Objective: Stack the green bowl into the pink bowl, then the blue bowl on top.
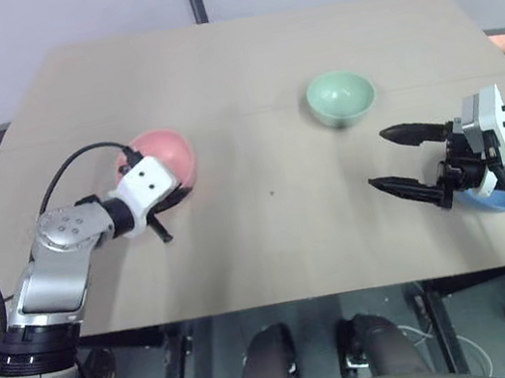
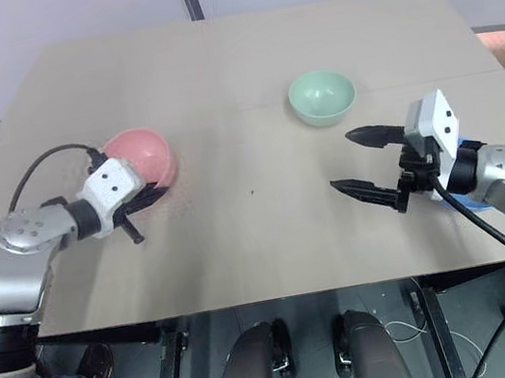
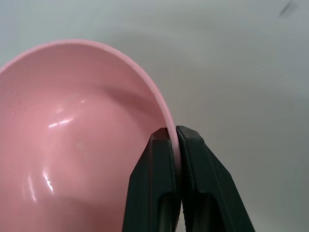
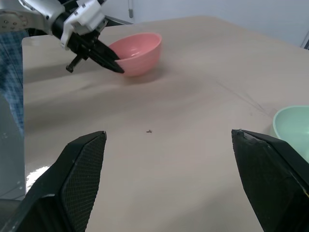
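Pinching pink bowl [image 3: 72,140] rim between jaws

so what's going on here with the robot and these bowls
The robot is stacking bowls on a table. Its left gripper is shut on the rim of the pink bowl, which sits at the table's left side. The right gripper hangs open above the table, holding nothing. The green bowl sits untouched near the middle, and the blue bowl is mostly hidden behind the right arm. Nothing is stacked yet.
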Controlling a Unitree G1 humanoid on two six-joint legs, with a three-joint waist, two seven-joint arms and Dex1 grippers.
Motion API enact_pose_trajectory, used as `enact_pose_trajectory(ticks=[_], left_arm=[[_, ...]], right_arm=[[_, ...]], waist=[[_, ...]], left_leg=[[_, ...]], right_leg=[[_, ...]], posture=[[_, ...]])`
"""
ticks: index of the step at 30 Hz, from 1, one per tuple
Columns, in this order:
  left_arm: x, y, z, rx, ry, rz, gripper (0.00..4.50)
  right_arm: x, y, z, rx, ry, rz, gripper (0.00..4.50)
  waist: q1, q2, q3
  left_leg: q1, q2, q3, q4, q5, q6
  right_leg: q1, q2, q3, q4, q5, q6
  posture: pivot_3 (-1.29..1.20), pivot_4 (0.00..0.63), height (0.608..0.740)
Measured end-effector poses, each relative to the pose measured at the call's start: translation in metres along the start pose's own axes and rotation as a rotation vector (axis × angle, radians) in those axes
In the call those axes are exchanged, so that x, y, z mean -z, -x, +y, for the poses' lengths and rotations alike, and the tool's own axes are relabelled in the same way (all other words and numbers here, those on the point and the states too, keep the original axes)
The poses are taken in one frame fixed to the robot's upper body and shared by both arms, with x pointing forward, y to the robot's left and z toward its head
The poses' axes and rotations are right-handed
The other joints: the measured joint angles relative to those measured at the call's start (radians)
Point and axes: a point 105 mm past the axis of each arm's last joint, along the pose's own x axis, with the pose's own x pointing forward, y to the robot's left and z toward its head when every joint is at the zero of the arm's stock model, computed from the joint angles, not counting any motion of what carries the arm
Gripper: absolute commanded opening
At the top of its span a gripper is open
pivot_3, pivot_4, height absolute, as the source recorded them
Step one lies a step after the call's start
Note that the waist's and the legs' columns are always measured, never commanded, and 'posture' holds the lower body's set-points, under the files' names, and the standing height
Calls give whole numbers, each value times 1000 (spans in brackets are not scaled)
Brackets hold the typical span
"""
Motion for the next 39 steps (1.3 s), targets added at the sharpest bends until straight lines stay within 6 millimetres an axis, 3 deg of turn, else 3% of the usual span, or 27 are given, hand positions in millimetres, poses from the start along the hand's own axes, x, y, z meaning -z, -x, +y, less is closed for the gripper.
enact_pose_trajectory(ticks=[4,11,21,33,39], left_arm=[[-31,-7,-4,95,-160,-102,87],[-48,-14,-45,436,-363,-195,87],[-83,-12,-87,708,-433,-395,87],[-84,-14,-91,770,-483,-393,87],[-67,-18,-87,768,-504,-306,87]], right_arm=[[-1,-1,-2,2,10,1,4500],[-2,-3,-2,-2,22,3,4500],[-1,-5,-1,8,16,2,4500],[0,-6,1,24,10,-2,4500],[2,-6,2,33,7,2,4500]], waist=[[-1,0,0],[-2,0,0],[-1,0,0],[-1,0,0],[-2,0,0]], left_leg=[[0,0,0,0,0,0],[0,0,0,1,2,-3],[-1,0,0,2,2,-3],[-1,0,0,3,2,-3],[-1,0,-1,3,2,-3]], right_leg=[[0,0,0,0,0,0],[0,1,0,0,0,0],[0,3,0,0,0,0],[0,3,0,0,0,0],[0,3,0,1,0,0]], posture=[[0,150,740],[0,150,740],[0,150,740],[0,150,740],[0,150,740]])
